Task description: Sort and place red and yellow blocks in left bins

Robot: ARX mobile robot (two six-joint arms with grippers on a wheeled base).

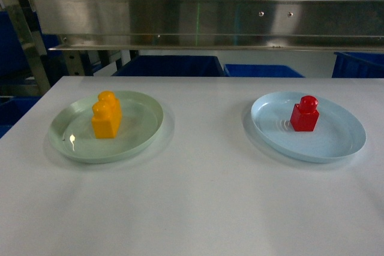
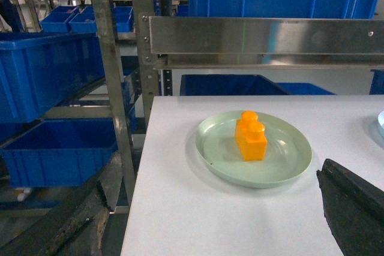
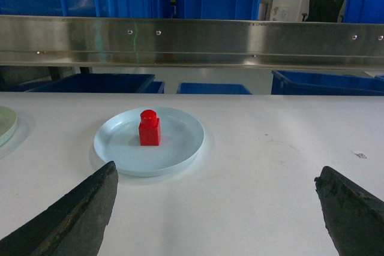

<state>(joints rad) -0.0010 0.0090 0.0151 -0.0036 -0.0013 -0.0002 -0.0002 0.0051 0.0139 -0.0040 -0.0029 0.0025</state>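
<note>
On the white table (image 1: 198, 208), two shallow round plates sit well apart. The pale green plate (image 1: 78, 142) is on the left in the head view; the yellow block (image 1: 106, 114) stands upright on it, two studs on top, slightly left of the plate's centre. The pale blue plate (image 1: 336, 142) is on the right; the red block (image 1: 305, 114) stands upright on it, one stud on top, a little left of centre. Neither block is touched by anything.

Right gripper (image 3: 219, 208): seen in the right wrist view only. Jaws spread wide, one dark finger at each lower corner, nothing between them. The red block and its plate lie ahead of the gap, toward the left finger, apart from both.

Left gripper (image 2: 354, 205): two dark fingers show, one at each lower corner of the left wrist view. The jaws are spread wide. The fingers are well short of the green plate's rim, not touching it.

Blue bins (image 2: 57, 148) sit on a metal rack (image 2: 114, 88) left of the table. More blue bins stand behind the table's far edge, below a steel rail (image 1: 204, 25).
</note>
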